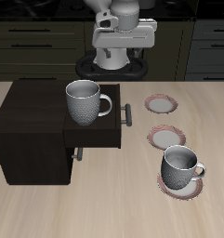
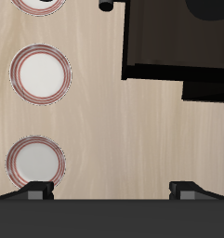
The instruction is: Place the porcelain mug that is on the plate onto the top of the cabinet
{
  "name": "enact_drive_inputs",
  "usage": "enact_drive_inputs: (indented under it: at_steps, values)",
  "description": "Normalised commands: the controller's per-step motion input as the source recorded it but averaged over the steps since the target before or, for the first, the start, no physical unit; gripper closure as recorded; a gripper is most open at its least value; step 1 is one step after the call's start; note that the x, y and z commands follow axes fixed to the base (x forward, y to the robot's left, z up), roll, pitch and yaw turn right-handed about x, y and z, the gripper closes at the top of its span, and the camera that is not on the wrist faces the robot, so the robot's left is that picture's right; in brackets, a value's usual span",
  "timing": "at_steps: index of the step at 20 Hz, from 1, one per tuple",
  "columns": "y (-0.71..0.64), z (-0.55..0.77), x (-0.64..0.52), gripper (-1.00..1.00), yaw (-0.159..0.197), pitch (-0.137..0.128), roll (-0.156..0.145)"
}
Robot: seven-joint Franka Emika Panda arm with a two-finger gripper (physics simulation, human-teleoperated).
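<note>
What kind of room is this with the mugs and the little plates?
Probably a kitchen, drawn by a computer. A wooden table holds two mugs, one on a red-rimmed plate and one in a dark cabinet's open drawer. Dark cupboards with drawers line the back wall behind the robot.

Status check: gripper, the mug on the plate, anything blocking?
Gripper open, empty, high at the table's back. Porcelain mug untouched on its plate. Cabinet's open drawer already carries a second mug.

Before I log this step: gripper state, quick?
Gripper: open, holding nothing, fingers spread wide above the bare table.
</note>
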Motion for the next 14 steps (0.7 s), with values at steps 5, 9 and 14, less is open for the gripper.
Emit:
enact_drive_inputs:
  at_steps: [5, 9, 14]
  values:
    - [0.50, -0.01, 0.02, -1.00, 0.007, -0.004, 0.037]
    - [0.41, 0.09, 0.01, -1.00, -0.017, -0.015, 0.018]
    - [0.50, 0.06, 0.00, -1.00, -0.028, -0.006, 0.021]
